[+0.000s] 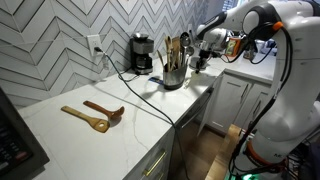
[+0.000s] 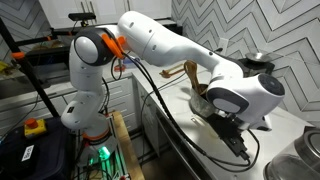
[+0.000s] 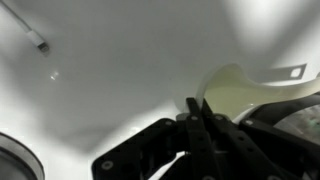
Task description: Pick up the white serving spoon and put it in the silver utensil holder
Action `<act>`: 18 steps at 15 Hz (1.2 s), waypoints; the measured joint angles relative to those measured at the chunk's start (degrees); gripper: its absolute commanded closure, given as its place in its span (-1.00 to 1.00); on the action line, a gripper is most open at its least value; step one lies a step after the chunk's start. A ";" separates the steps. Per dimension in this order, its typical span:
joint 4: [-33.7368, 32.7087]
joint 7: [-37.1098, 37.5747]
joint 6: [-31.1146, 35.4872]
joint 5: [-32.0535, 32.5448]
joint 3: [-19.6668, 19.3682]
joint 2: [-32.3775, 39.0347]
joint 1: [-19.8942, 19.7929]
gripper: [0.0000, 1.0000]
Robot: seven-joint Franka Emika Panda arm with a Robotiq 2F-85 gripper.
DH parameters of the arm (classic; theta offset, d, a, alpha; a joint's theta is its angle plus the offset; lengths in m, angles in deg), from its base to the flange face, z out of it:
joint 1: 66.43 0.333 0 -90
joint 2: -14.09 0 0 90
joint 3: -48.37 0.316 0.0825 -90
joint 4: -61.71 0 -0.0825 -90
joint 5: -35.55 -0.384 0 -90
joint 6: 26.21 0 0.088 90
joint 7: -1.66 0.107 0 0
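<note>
The slim off-white serving spoon (image 3: 240,85) is seen right of centre in the wrist view, its long axis running toward the right edge. The black gripper (image 3: 196,108) is pinched together on its edge. An exterior view shows the shiny silver cylindrical utensil holder (image 1: 173,74) at centre, a black coffee maker (image 1: 142,52) and 2 brown wooden spoons (image 1: 95,115) at lower left.

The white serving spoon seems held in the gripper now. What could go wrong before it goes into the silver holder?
1. In the wrist view the gripper pinches the white serving spoon near its edge, so it might twist or slip.
2. The silver utensil holder already has wooden utensils standing in it; the spoon could strike them and not drop in.
</note>
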 measured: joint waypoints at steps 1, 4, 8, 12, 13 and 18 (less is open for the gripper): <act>0.14 0.54 0.09 1.54 0.00 -1.28 0.29 0.98; 1.51 2.68 0.76 8.70 -0.07 -6.35 1.29 0.98; 5.35 6.84 3.66 20.02 -0.09 -15.42 3.20 0.98; 11.11 11.86 7.87 30.53 1.10 -26.11 6.15 0.98; 12.71 13.07 8.69 33.20 1.86 -28.83 6.88 0.98; 21.40 15.89 15.13 43.13 6.26 -41.42 10.57 0.98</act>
